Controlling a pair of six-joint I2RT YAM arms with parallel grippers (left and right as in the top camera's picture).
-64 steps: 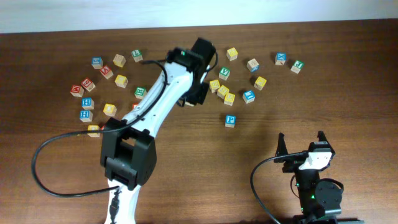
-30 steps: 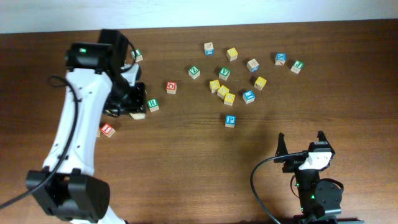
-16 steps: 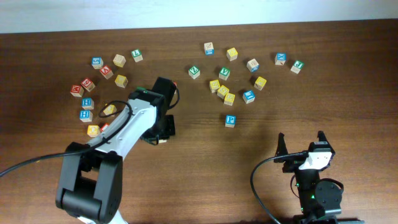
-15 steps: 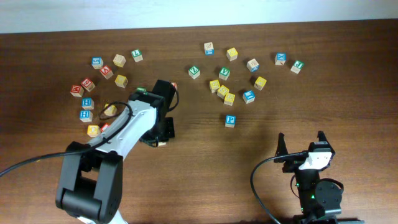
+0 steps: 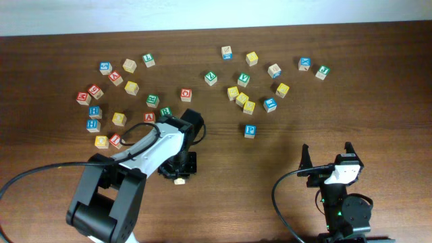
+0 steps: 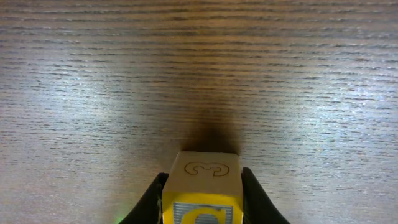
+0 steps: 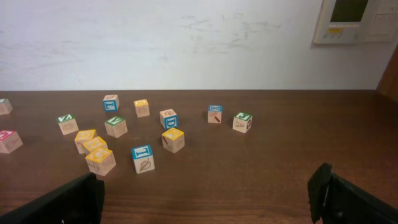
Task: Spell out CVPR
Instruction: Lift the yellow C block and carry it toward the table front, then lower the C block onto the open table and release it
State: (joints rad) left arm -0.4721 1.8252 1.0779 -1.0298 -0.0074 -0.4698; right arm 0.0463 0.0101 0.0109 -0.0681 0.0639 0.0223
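Small wooden cube with a yellow-bordered C face (image 6: 202, 180) is clamped between the left jaws over the brown wooden surface (image 6: 93, 74), well left of the blue-P wooden cube (image 5: 250, 131). C face toward the wrist camera, pale engraved face beside it. Equal sides, square with the jaws. Surface contact: can't tell. Right jaws spread wide, holding nothing.

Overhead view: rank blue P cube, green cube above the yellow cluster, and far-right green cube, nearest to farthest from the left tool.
From left tool:
1. blue P cube, alone, centre
2. green cube, above yellow cluster
3. far-right green cube, back right
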